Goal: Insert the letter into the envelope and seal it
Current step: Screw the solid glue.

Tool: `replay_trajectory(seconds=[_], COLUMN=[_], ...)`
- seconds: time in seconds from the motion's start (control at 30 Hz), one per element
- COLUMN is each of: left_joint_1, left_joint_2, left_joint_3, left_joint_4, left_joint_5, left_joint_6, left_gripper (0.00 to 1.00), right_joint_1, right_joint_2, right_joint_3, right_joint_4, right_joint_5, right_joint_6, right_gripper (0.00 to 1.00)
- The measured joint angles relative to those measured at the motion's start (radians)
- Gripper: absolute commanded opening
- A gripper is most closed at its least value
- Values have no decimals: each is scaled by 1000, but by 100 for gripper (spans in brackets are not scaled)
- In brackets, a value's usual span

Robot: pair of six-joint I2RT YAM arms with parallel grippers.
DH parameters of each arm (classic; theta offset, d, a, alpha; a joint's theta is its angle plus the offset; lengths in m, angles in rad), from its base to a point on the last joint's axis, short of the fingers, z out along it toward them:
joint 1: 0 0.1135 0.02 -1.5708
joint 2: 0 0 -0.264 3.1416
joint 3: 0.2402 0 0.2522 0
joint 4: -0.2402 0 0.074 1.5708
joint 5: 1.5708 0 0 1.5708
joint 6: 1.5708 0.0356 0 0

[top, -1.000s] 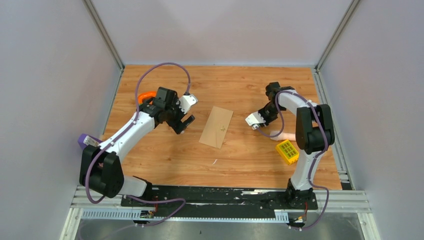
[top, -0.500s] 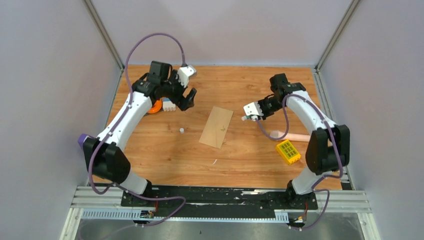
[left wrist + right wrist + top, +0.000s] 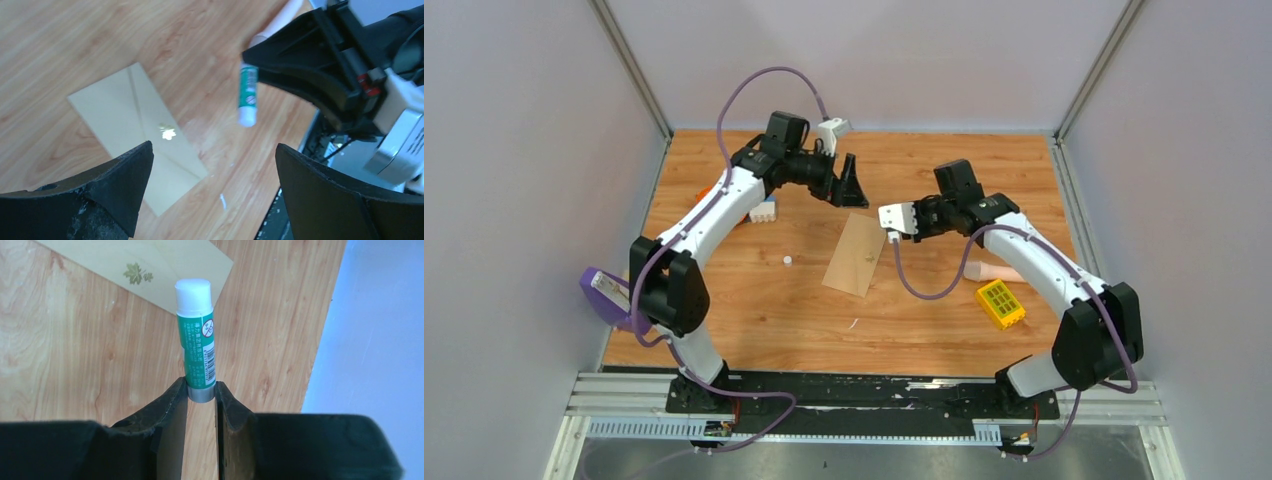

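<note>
Far left on the wooden worktop point(image 3: 924, 320), a small white block point(image 3: 764, 211) sits beside the left arm, and a little white cap point(image 3: 788, 261) lies alone on the bare wood nearer the middle. Now the left gripper point(image 3: 852, 185): it hangs high over the far half of the worktop, its 2 black fingers spread wide apart with nothing between them, looking down at the scene. Right below and slightly nearer is the envelope point(image 3: 857, 253), tan-brown, lying flat at the centre and turned at a slant. Its seams face up, the pointed flap is folded down, and a small gold leaf mark point(image 3: 168, 132) sits near the envelope's long right edge. Moving right, the right gripper point(image 3: 201, 390) hovers just beside the envelope's far right corner, its fingers clamped on the base of a green-labelled glue stick point(image 3: 199, 345). The white glue end is bare and points down toward the worktop, clear of the paper. Further right, a pale pink tube point(image 3: 984, 270) lies near the right arm, and a yellow block point(image 3: 1000, 303) rests just in front of it.
</note>
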Motion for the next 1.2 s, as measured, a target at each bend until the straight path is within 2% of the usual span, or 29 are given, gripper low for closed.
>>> replay_trajectory(seconds=[0.27, 0.53, 0.73, 0.93, 1.1, 1.2], left_joint_1=[-122, -145, -151, -151, -154, -161], left_joint_2=[21, 42, 45, 66, 79, 79], left_joint_3=[-5, -41, -46, -46, -46, -46], left_joint_4=[48, 50, 51, 50, 45, 43], left_joint_5=[-3, -8, -6, 10, 24, 34], left_joint_6=[-61, -62, -62, -60, -56, -51], left_gripper=[94, 91, 83, 71, 66, 58], right_joint_1=[148, 175, 180, 188, 214, 230], right_joint_2=[-5, -20, -55, -79, -85, -85], right_joint_3=[-37, -51, -68, -68, -68, -68], right_joint_4=[101, 150, 151, 145, 139, 134], right_joint_5=[121, 172, 175, 172, 181, 195], right_joint_6=[84, 117, 119, 114, 93, 82], right_gripper=[0, 0, 0, 0, 0, 0])
